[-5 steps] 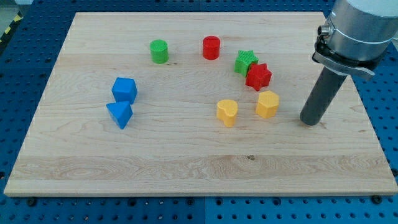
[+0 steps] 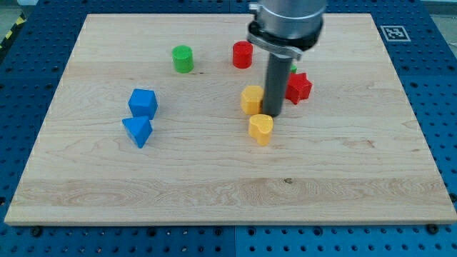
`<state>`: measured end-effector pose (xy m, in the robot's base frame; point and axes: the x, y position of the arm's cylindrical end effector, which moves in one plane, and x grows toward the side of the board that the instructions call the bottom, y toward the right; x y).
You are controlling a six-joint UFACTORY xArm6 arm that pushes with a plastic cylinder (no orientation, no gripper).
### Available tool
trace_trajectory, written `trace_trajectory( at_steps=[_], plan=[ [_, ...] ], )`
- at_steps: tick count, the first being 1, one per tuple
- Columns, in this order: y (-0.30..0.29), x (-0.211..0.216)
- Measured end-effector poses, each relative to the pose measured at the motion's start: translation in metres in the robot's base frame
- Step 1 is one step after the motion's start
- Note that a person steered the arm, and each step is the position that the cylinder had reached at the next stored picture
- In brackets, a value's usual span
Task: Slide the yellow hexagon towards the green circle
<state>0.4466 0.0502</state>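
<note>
The yellow hexagon (image 2: pixel 250 99), a squat block with a flat top and faceted sides, sits near the middle of the wooden bench (image 2: pixel 214 185), just above the yellow heart-like block (image 2: pixel 261 128) and well to the right of the green circle (image 2: pixel 183 58). My tip (image 2: pixel 273 113) touches the hexagon's right side, with the red star (image 2: pixel 299 87) just to its right. The end effector is a plain rod with nothing to spread or pinch.

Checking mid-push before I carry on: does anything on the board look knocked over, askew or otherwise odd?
Nothing stands out. All blocks sit flat on the board. My tip is at the right side of the yellow hexagon, with the green circle up-left of it. The rod hides most of the green star, beside the red star.
</note>
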Motion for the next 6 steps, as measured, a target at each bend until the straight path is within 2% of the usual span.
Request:
trace_trajectory(
  at_steps=[2,4,6],
  plan=[
    [-0.063,-0.019],
    [-0.052,-0.025],
    [-0.044,-0.076]
  ],
)
